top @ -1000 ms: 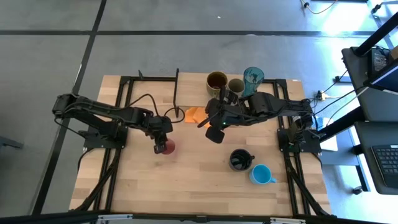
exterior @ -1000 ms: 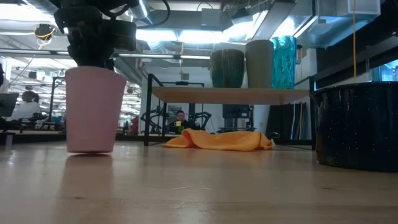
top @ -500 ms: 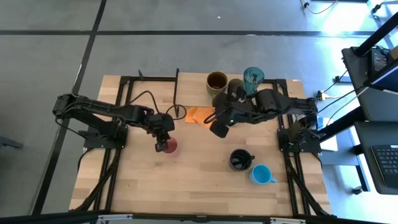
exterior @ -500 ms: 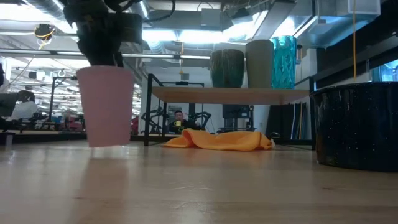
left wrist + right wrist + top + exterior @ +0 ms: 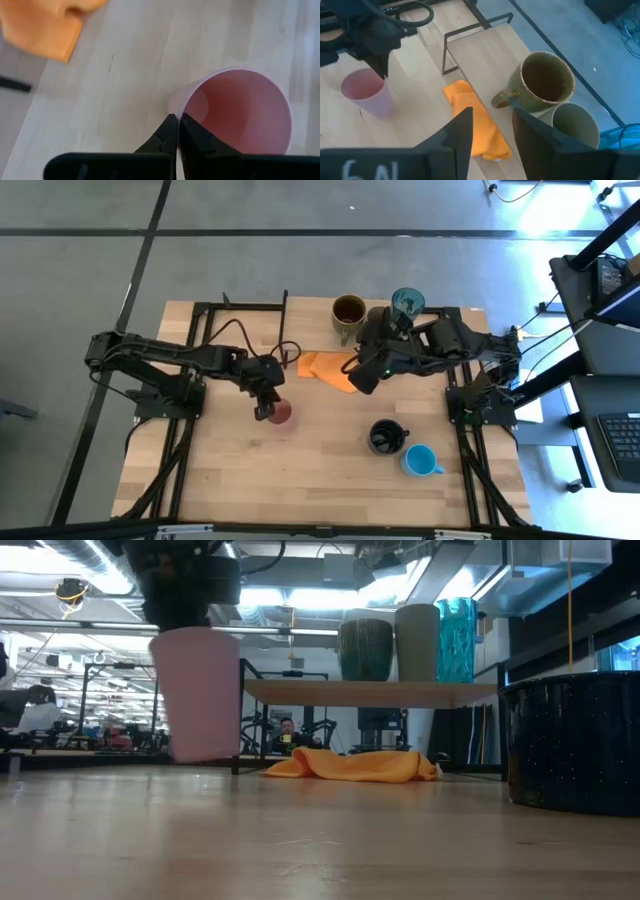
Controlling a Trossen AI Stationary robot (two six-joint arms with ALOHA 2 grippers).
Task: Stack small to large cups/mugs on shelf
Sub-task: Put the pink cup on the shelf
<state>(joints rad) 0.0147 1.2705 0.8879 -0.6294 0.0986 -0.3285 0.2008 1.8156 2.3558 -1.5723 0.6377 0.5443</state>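
Note:
A pink cup [image 5: 281, 414] hangs upright just above the tabletop, left of centre, with my left gripper [image 5: 266, 408] shut on its rim. My right gripper [image 5: 360, 380] hovers open over the orange cloth [image 5: 322, 366], nothing between its fingers. The shelf [image 5: 370, 690] stands at the table's far side. On it stand a mustard-brown mug [image 5: 348, 310], an olive-grey cup [image 5: 572, 125] partly hidden by my right arm in the high view, and a teal tumbler [image 5: 407, 302]. A black mug [image 5: 386, 437] and a light blue mug [image 5: 420, 461] stand on the table at the near right. My left gripper pinches the pink cup's rim [image 5: 172, 106] on the side toward the table's left edge, one finger [image 5: 195, 137] inside the cup and one outside. The fingers come slanting down from the left. The cup hangs upright, its base [image 5: 205, 758] a little clear of the table.
The orange cloth lies crumpled on the table partly under the shelf's near edge. Black metal frames [image 5: 205, 330] run along both sides of the table. Bare wood [image 5: 300, 470] lies near the front edge.
My left gripper has carried the pink cup toward the table's right edge and a little up; the cup has come off the table and stays upright. My right gripper has drawn back up and toward the far right, away from the cloth, still open.

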